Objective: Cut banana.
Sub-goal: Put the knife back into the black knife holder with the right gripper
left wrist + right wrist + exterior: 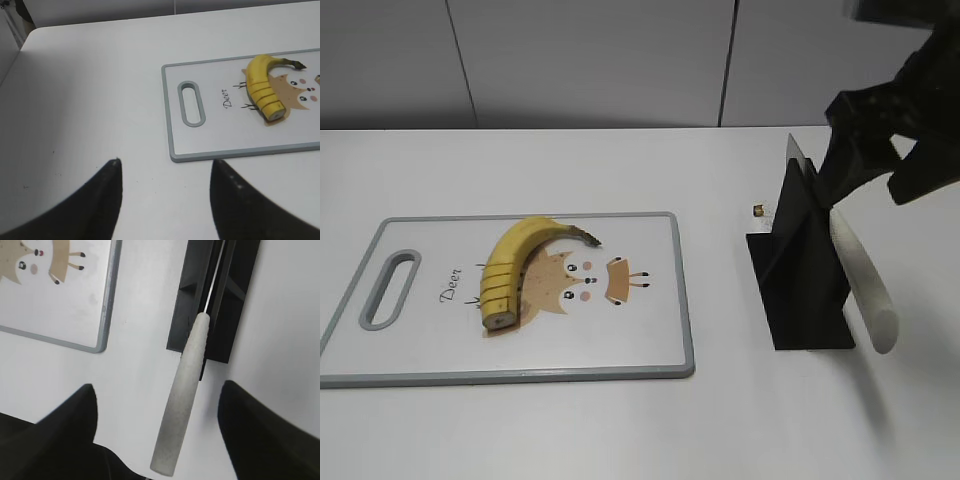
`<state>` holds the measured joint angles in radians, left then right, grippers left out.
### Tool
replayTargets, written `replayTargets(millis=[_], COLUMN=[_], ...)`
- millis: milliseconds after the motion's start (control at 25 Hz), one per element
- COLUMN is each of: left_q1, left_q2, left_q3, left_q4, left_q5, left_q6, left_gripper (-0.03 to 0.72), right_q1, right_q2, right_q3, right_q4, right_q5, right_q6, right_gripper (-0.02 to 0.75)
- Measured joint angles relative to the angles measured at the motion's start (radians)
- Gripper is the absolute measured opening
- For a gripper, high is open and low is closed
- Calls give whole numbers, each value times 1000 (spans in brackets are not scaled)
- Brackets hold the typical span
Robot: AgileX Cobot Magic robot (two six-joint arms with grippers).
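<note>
Banana (510, 265) on cutting board (650, 340), knife (860, 275) in stand (800, 290)

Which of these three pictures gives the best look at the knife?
The right wrist view: the knife fills the middle, its pale handle sticking out of the black stand and its thin blade in the slot. The exterior view shows it smaller, from the side, partly behind the right gripper. The left wrist view misses it.

The curved yellow unpeeled banana (513, 268) lies flat on the grey-rimmed white cutting board (650, 340); its dark stem tip points right. Its blunt end is sliced crosswise into rounds, still lined up.
</note>
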<state>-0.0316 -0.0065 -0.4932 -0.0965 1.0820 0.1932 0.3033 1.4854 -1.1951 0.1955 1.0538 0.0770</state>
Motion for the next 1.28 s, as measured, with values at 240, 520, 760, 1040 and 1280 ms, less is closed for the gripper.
replayTargets(millis=[240,520,760,1040,1280], left_q1=[0,0,0,0,0], left_q2=[0,0,0,0,0], left_q3=[0,0,0,0,0], left_q4=[0,0,0,0,0], left_q5=[0,0,0,0,0], left_q6=[0,0,0,0,0], left_gripper=[555,559,558,558,558], right_q1=[0,0,0,0,1], right_q2=[-160,-389,-617,-864,-1057], right_q3=[18,203,390,561,642], right_q4=[-2,-3,-3,-21,-38], right_q5=[12,-38,-91,-91,-43], right_q6=[-77,-154,-207,-212,-212], right_gripper=[568,568,570,570,570])
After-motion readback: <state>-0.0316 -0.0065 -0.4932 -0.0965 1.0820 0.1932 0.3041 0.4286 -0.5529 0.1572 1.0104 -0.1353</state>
